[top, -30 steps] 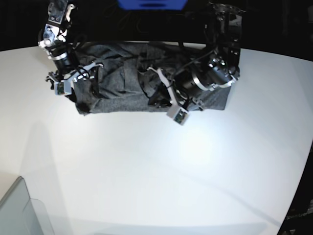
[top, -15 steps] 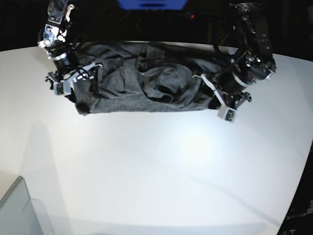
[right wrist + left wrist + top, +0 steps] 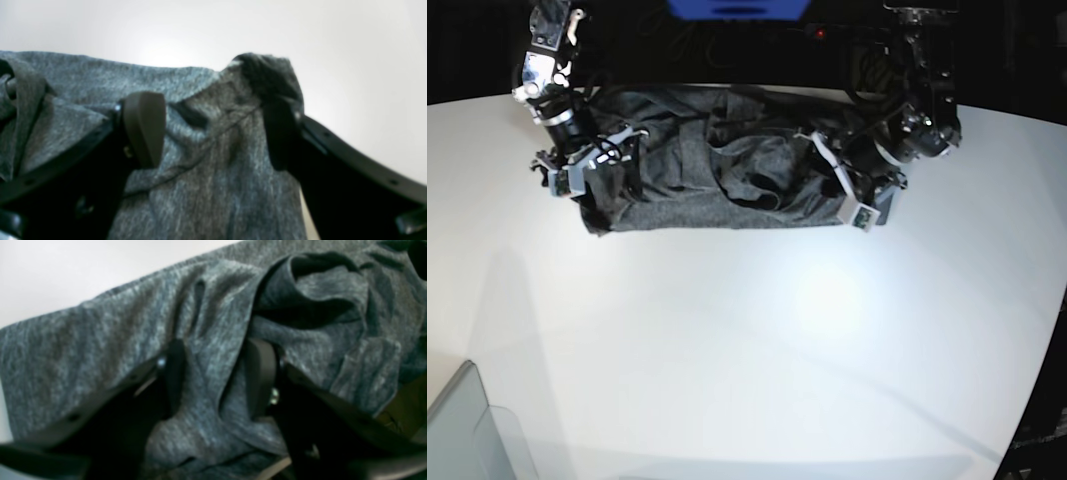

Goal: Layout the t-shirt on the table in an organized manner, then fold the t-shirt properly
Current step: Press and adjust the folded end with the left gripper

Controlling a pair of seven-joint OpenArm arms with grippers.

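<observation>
The dark grey t-shirt (image 3: 717, 165) lies bunched in a wide band at the far side of the white table (image 3: 757, 340), with loose folds in its middle. My left gripper (image 3: 829, 178) sits over the shirt's right end. In the left wrist view this gripper (image 3: 217, 376) is open, and a ridge of the t-shirt (image 3: 213, 340) runs between its fingers (image 3: 260, 373). My right gripper (image 3: 602, 155) is at the shirt's left end. Seen from the right wrist, that gripper (image 3: 211, 133) is wide open above the t-shirt (image 3: 206, 173), with a raised cloth corner beside one of its fingers (image 3: 280, 133).
A translucent grey bin corner (image 3: 467, 430) stands at the near left. A blue object (image 3: 737, 8) sits in the dark behind the table's curved far edge. White tabletop stretches in front of the shirt.
My left arm moved from the shirt's middle out to its right end, then back in a little, and its gripper opened. The cloth spread rightward. My right arm shifted slightly.
</observation>
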